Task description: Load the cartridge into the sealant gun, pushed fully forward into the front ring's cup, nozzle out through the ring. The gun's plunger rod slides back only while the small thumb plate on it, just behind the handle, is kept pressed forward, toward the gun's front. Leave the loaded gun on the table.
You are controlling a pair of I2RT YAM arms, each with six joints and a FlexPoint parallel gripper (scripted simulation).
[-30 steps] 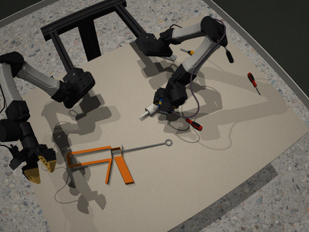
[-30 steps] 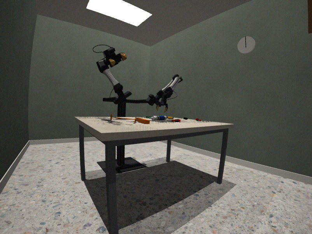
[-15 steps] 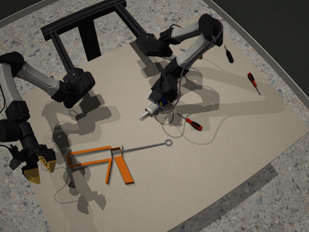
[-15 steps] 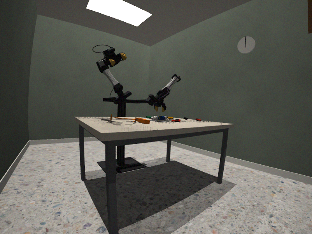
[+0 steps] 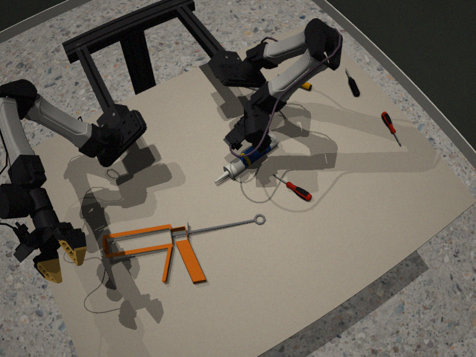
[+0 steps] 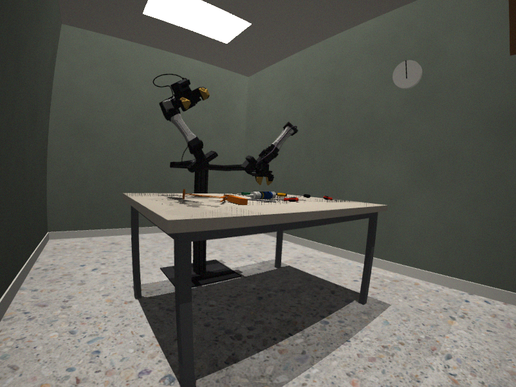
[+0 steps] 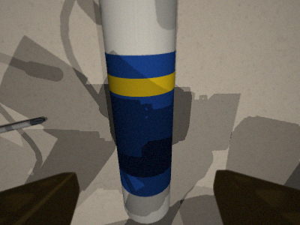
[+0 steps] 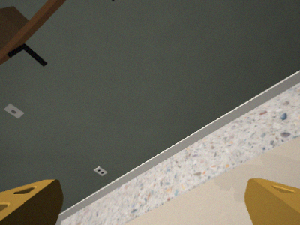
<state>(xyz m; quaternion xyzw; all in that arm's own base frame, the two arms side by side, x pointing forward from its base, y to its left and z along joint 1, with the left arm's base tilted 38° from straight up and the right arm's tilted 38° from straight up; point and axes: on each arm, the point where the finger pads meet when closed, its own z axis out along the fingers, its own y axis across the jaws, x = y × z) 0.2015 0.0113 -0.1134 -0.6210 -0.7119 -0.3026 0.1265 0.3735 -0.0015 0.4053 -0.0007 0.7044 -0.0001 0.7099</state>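
With the left fingers (image 6: 264, 180) apart above the tube (image 5: 250, 155) (image 6: 263, 195) (image 7: 142, 112), off-center closing could roll it away.

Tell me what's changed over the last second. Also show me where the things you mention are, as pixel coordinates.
The left gripper (image 5: 246, 132) (image 6: 264, 180) (image 7: 146, 179) turned and shifted toward the mounting frame (image 5: 130, 25) in the top view, uncovering more of the cartridge's (image 5: 235, 169) (image 6: 263, 195) (image 7: 142, 86) blue label. Nothing was grasped or released. The cartridge, gun (image 5: 190, 261) (image 6: 235, 200) and right gripper (image 5: 69, 271) (image 6: 195, 99) (image 8: 153, 187) stayed put.
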